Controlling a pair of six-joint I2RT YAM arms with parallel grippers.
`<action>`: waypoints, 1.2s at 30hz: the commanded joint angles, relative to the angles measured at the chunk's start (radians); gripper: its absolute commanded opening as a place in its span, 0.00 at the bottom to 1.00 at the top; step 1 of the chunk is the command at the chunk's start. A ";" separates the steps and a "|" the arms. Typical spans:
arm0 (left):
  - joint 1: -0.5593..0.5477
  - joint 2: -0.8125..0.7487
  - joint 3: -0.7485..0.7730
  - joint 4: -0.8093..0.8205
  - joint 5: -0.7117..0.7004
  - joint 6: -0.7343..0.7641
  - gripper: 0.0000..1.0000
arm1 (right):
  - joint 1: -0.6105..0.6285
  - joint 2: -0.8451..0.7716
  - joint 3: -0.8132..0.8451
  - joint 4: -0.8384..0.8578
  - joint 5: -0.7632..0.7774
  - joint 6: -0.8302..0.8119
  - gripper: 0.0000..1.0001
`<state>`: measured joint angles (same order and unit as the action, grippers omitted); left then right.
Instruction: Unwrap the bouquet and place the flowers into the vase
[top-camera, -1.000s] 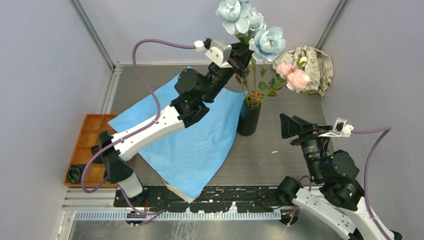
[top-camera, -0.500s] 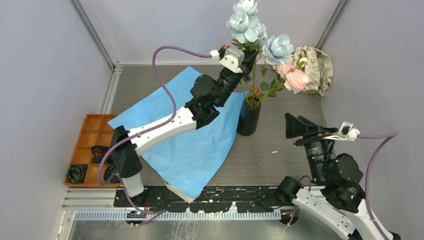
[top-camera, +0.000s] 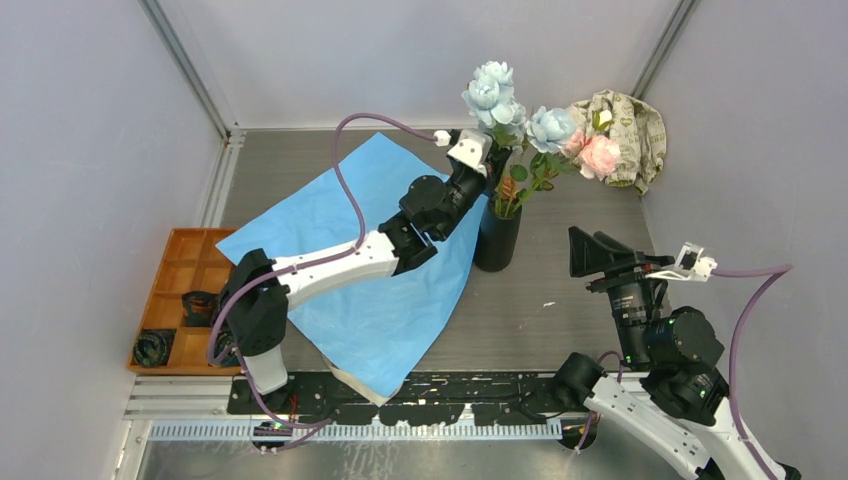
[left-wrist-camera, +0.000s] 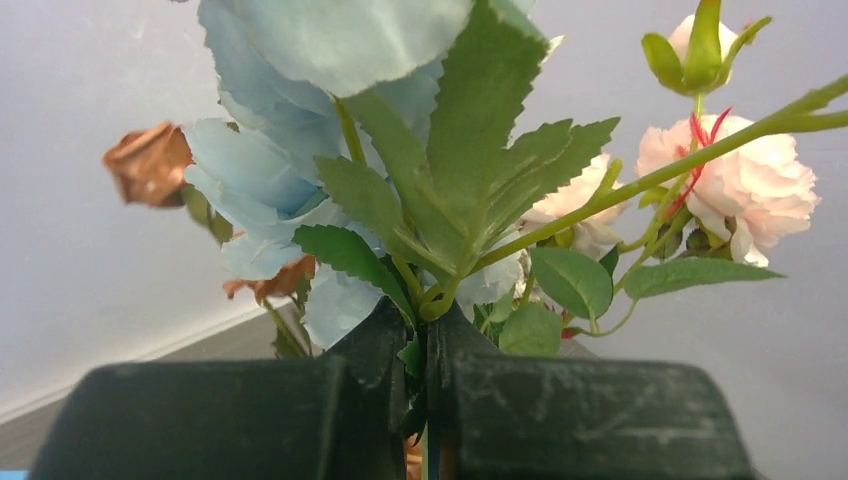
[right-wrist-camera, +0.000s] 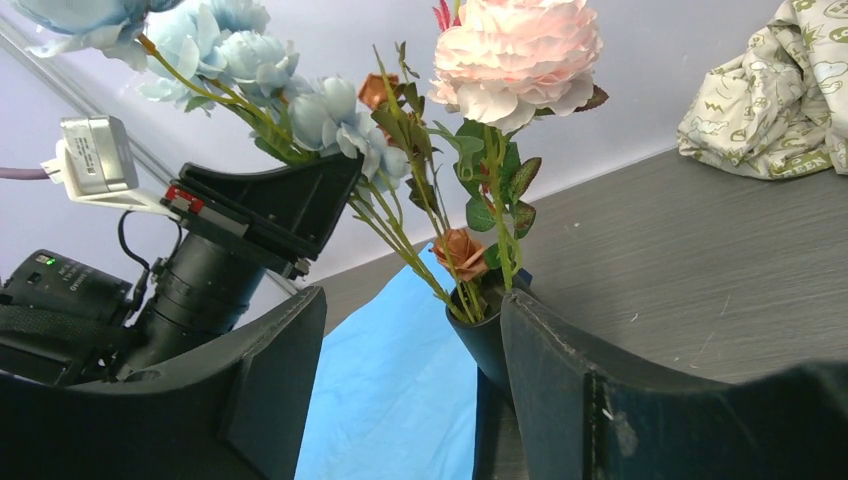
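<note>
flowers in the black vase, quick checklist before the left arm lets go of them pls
1. Artificial flowers with pale blue, pink and orange-brown heads, stems entering the matte black cylindrical vase: ok
2. Left end effector shut on the stems above the rim: ok
3. Vase upright in the top view: ok
4. Stems reaching the vase bottom: cannot tell
5. Right end effector open, apart from the vase: ok
6. Light blue paper sheet spread flat, off the flowers: ok

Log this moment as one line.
left pincer: shut on flowers | flowers: stems in vase | right pincer: open, apart | paper: spread flat
</note>
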<state>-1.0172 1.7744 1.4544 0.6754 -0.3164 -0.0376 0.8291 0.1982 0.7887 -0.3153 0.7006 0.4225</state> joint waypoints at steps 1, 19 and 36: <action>-0.011 -0.045 -0.033 0.041 -0.031 -0.066 0.03 | -0.001 0.006 0.000 0.029 -0.012 0.017 0.70; -0.013 -0.029 -0.093 -0.011 -0.082 -0.113 0.36 | -0.001 0.036 0.000 0.019 -0.028 0.032 0.70; -0.013 -0.135 -0.163 -0.141 -0.128 -0.149 0.54 | -0.001 0.083 0.009 0.009 -0.028 0.029 0.79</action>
<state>-1.0256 1.7454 1.3193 0.5541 -0.4088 -0.1585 0.8291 0.2527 0.7853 -0.3233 0.6777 0.4488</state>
